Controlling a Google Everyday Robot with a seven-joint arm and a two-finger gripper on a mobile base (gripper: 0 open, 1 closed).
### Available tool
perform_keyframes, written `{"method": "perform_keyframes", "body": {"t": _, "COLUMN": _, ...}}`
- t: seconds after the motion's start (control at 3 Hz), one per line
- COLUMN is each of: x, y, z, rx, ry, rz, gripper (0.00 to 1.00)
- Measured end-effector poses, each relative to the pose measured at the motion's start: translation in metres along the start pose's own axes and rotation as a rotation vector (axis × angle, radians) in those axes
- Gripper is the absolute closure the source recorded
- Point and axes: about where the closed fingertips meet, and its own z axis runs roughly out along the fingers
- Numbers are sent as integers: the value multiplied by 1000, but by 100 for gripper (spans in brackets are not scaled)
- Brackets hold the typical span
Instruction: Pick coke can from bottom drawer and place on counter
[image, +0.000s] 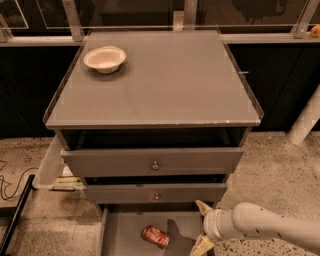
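Red-orange coke can (155, 236) lies on its side on the floor of the open bottom drawer (122, 232), approx mid-tray. My gripper (199, 226) sits just right of it, low by the drawer, fingers (204, 207) spread wide w/ nothing btwn them, clear of the can. Above: two upper drawers (152, 161) w/ knobs, then the counter (165, 85), white bowl (104, 58) at its back-left.

We see the coke can (155, 236) lying on its side on the floor of the bottom drawer (125, 232), which is pulled out beneath two upper drawers (155, 162). The gripper (202, 226) sits at the drawer's right edge, just right of the can and apart from it, with its two fingers spread and nothing between them. On the counter (165, 85), a white bowl (104, 58) rests near the back-left corner.
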Motion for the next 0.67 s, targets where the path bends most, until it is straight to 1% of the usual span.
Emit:
{"method": "perform_keyframes", "body": {"t": 0.33, "x": 25, "y": -13, "z": 52, "rx": 19, "ry": -56, "rz": -27, "gripper": 0}}
{"method": "perform_keyframes", "body": {"t": 0.67, "x": 56, "y": 3, "z": 107, "rx": -6, "ry": -127, "rz": -3, "gripper": 0}}
